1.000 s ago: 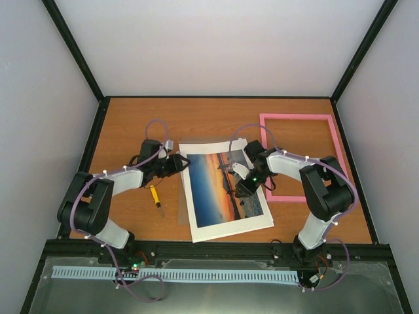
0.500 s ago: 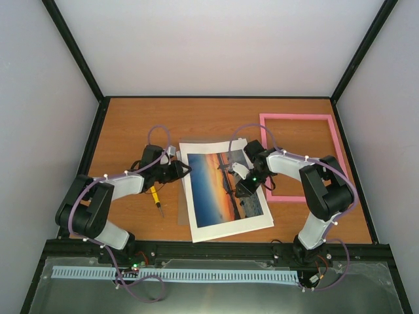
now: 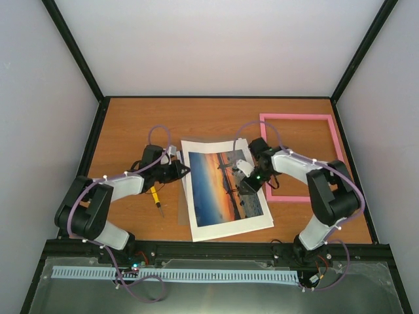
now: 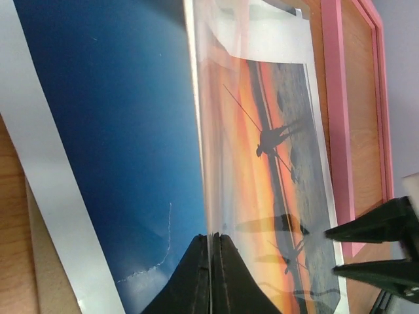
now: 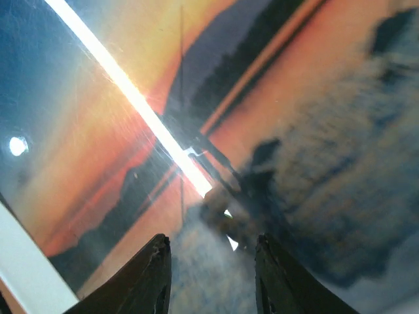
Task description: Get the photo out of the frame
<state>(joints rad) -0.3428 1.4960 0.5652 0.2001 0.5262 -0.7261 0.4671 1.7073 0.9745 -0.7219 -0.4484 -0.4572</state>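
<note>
My left hand (image 4: 210, 245) is pinched shut on the edge of a clear sheet (image 4: 198, 118) over the photo (image 3: 213, 186). The photo lies mid-counter (image 3: 131, 124) (on a white border (image 3: 229, 226)), left of the pink frame (image 3: 298, 118) at upper right. My right hand (image 5: 211, 241) hangs open over the photo's right half.

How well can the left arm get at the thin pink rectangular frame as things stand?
Probably not well. Its pincer sits at the left edge of the large sunset photo print, while the pink frame lies far right, beyond the print and the right arm, which stands in between.
</note>
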